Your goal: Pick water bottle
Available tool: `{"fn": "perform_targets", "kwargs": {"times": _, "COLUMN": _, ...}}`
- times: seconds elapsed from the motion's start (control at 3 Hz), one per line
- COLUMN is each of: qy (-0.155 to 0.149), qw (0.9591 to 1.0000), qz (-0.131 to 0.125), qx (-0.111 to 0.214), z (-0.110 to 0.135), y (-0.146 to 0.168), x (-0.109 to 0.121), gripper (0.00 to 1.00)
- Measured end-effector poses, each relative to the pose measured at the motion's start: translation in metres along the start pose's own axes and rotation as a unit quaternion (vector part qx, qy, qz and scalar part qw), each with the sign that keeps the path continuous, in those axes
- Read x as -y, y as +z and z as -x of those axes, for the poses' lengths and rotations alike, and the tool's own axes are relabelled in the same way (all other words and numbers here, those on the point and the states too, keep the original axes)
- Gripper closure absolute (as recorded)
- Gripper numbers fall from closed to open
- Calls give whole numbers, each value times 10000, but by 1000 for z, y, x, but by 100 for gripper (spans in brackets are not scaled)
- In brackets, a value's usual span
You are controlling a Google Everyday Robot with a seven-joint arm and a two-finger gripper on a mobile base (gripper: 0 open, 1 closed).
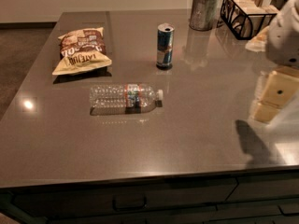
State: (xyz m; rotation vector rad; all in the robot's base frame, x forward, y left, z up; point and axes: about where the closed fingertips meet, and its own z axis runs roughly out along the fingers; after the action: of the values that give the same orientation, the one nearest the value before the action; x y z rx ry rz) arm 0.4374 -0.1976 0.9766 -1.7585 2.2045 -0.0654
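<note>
**Approach Not Yet Closed: Bottle Lay Well Clear of the Gripper**

The water bottle (125,97) lay on its side on the grey counter (187,143), well apart from the gripper (273,98), with its white cap turned toward the gripper's side. Nothing touched it. The gripper hung above the counter's right-hand part as the camera saw it, casting a shadow below itself and carrying nothing. Whether it was open or closed could not be told.

Farther from the gripper than the bottle, a chip bag (81,55) lay flat. A slim blue-and-silver can (164,46) stood upright beyond the bottle, near but apart from it. A metal cup (204,10) and a wire basket (245,14) stood at the counter's far edge, behind the gripper.

The step in hand looked like the reach, with the grasp not begun. The next move probably called for travelling across to the bottle, coming down over its ribbed body with the jaws straddling its width, and keeping clear of the can.
</note>
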Motion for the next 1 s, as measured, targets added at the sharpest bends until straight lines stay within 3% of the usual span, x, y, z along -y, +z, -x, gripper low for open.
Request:
{"fn": "perform_targets", "kwargs": {"times": 0.67, "qy": -508, "qw": 9983, "qz": 285, "qx": 80, "z": 79, "y": 26, "x": -33, "gripper": 0}}
{"fn": "perform_targets", "kwargs": {"times": 1.0, "qy": -460, "qw": 9986, "qz": 263, "qx": 83, "z": 112, "y": 49, "x": -31, "gripper": 0}}
